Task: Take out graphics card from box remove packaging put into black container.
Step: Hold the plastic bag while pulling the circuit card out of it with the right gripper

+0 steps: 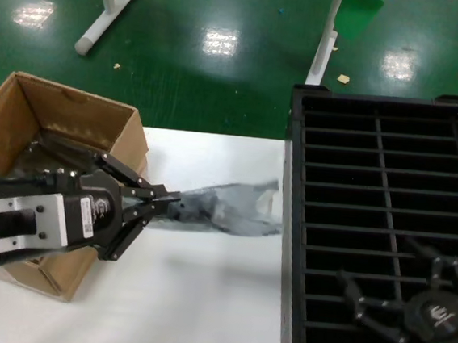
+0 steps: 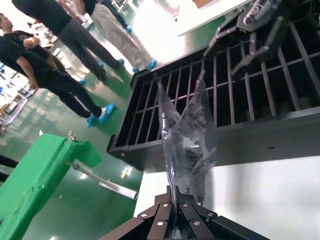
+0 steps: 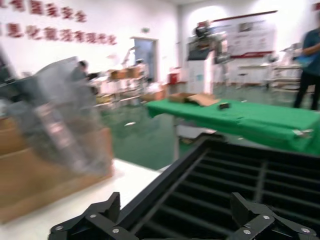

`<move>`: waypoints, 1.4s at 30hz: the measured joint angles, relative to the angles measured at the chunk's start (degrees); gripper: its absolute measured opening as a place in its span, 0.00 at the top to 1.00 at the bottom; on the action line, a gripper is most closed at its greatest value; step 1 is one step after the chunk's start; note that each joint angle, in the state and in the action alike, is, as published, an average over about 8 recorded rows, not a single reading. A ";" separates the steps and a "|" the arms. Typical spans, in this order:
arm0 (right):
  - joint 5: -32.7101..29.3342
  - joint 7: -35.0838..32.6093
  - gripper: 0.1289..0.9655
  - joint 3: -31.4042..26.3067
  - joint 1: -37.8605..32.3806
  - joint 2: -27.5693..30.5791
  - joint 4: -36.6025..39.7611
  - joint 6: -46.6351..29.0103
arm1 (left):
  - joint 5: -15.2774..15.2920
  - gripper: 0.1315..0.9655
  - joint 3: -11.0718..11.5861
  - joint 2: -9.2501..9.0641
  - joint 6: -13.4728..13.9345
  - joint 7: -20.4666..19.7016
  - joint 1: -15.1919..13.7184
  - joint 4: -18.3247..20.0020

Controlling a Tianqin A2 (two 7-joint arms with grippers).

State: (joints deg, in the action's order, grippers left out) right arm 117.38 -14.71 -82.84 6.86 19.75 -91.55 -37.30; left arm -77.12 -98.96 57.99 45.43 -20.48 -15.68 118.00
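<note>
Grey packaging (image 1: 234,207) pinched by left gripper (image 1: 167,199), outside box (image 1: 71,124)

bare white table (image 1: 200,298) open between box (image 1: 63,123) and black container (image 1: 373,193), held packaging (image 1: 225,208) spanning the gap, right gripper (image 1: 386,304) over near slots
</note>
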 joint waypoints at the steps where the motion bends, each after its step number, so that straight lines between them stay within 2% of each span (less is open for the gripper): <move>1: 0.06 -0.38 0.17 -0.28 0.16 0.51 0.22 -0.94 | -0.24 0.99 0.04 -0.02 -0.11 0.41 0.13 0.00; 5: 0.45 -1.70 0.23 -1.30 0.36 2.47 0.91 -4.42 | -1.17 0.99 0.63 0.14 -0.86 1.70 1.16 0.00; 12: 1.25 -3.46 0.44 -2.38 -0.63 5.57 1.47 -9.10 | -3.48 0.99 2.48 1.33 -2.14 3.98 3.76 0.00; 13: 1.25 -3.61 0.47 -2.54 -0.89 5.87 1.48 -9.42 | -4.05 0.99 2.86 1.63 -2.29 4.50 4.31 0.00; 17: 0.88 -3.87 0.47 -3.64 -2.03 6.59 1.25 -9.85 | -6.90 0.99 4.94 3.00 -2.98 7.15 7.20 0.00; 25: -0.24 -4.39 0.72 -6.04 -3.77 6.52 0.60 -9.15 | -13.05 0.99 9.62 5.06 -3.88 12.74 13.50 0.00; 28: -0.26 -5.03 0.76 -6.49 -4.41 6.28 0.79 -9.23 | -14.59 0.99 10.47 5.54 -3.93 13.98 14.74 0.00; 31: -0.18 -5.65 0.82 -6.81 -5.17 6.08 1.25 -9.43 | -15.41 0.99 10.45 5.86 -3.93 14.64 15.00 0.00; 34: 0.02 -6.15 0.89 -7.02 -5.93 5.94 1.78 -9.70 | -15.56 0.99 9.49 5.82 -3.88 14.92 14.25 0.00; 38: 0.40 -6.12 0.89 -7.16 -6.49 6.00 1.80 -9.91 | -14.55 0.99 7.01 4.92 -3.81 14.88 12.10 0.00; 42: 0.70 -5.06 0.93 -7.27 -6.21 6.47 0.56 -9.70 | -12.45 0.99 4.05 3.37 -3.70 14.51 9.70 0.00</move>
State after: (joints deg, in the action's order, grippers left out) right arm 118.08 -19.78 -90.12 0.64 26.22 -90.99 -47.00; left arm -89.57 -94.91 61.36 41.72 -5.97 -5.98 118.00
